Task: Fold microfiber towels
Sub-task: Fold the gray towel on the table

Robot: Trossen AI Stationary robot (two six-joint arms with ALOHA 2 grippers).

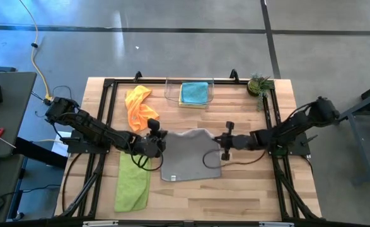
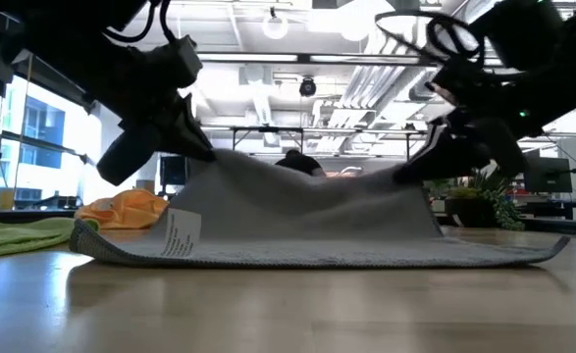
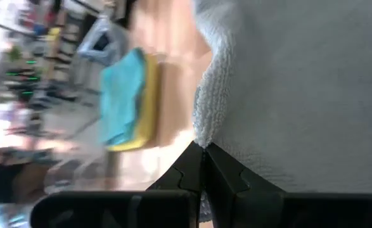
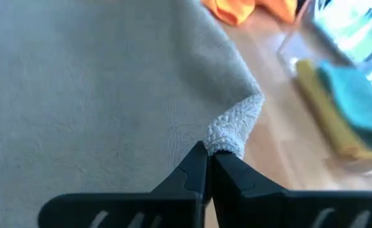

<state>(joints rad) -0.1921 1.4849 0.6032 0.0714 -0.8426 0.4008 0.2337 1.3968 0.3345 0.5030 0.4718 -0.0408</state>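
Grey towel (image 1: pixel 191 154) lying mid-table, far edge lifting. Left gripper (image 1: pixel 157 140) pinching its far-left corner, right gripper (image 1: pixel 225 141) pinching far-right corner, both jaws closed on cloth. Orange towel (image 1: pixel 138 107) lying far-left, lime towel (image 1: pixel 133 183) near-left.

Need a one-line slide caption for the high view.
Both grippers, left and right, pinch the grey towel's far corners on the table.

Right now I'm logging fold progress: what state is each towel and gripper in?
grey towel: spread flat, far corners pinched and lifted
left gripper: shut on grey towel
right gripper: shut on grey towel
orange towel: crumpled
lime green towel: lying loosely flat
teal towel: folded, in clear bin
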